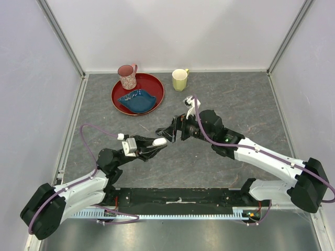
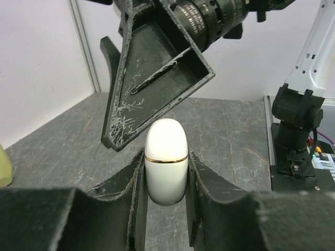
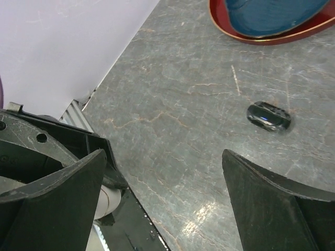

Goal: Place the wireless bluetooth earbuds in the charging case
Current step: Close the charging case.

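Left gripper [image 2: 166, 175] is clamped on the glossy white, rounded plastic charging case [image 2: 166, 141], holding it sideways with the lid end exposed, probably for opening. Right gripper [image 1: 167, 129], jaws spread wide, hovers just beside it. No earbuds are visible.

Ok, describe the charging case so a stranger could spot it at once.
Start at the red tray at the far side of the table, then come nearer, to mid-table. There the left gripper's fingers pinch the charging case: small, glossy white, rounded, with a thin gold seam.
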### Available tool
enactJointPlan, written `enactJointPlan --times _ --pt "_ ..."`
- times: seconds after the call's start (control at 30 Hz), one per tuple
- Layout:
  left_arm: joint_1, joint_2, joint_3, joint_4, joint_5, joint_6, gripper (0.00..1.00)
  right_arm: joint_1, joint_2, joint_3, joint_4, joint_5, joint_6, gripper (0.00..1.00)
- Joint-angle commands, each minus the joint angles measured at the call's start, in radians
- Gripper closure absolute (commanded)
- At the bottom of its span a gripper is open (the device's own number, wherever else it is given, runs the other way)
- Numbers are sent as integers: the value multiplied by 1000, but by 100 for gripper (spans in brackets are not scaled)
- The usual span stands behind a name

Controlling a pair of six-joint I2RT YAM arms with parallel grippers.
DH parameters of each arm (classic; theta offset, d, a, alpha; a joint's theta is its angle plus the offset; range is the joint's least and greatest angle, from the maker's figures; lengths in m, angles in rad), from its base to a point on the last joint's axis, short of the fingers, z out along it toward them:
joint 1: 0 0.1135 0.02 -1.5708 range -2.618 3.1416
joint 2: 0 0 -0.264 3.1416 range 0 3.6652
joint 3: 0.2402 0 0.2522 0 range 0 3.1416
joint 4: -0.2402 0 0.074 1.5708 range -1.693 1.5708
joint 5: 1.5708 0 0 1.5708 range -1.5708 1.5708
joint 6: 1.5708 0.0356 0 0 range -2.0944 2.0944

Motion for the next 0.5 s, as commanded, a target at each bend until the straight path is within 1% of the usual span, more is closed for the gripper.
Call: enactJointPlan --times 0.0,0.03,0.07,0.13,0.17,0.2,0.23,0.27,0.33,0.37,0.4,0.47 --pt "0 16 59 16 -71 -24 98 5 -50 -23 -2 132 5 2" --pt "0 23 74 -30 -77 -32 98 5 -58 -29 -11 188 12 2" --pt "0 28 83 -55 -88 -61 98 5 -75 -32 -35 305 20 2" --pt "0 43 117 -146 -111 -92 98 3 -91 -37 -58 410 46 2" --pt "0 49 131 -186 -114 -125 98 -6 -102 -37 -104 499 60 2" --pt "1 58 146 -234 -158 -161 98 -12 -107 -37 -124 530 74 2" --pt "0 68 193 -292 -192 -202 98 -23 -111 -38 -141 557 107 2" --pt "1 98 220 -431 -212 -250 98 -44 -122 -43 -166 570 117 2" --pt "0 140 296 -539 -221 -279 98 -82 -131 -60 -189 584 152 2" --pt "0 194 318 -613 -226 -314 98 -96 -139 -66 -193 581 160 2" --pt "0 219 357 -648 -231 -333 98 -107 -144 -74 -195 567 169 2" --pt "0 303 390 -697 -225 -371 98 -142 -148 -94 -201 544 187 2"
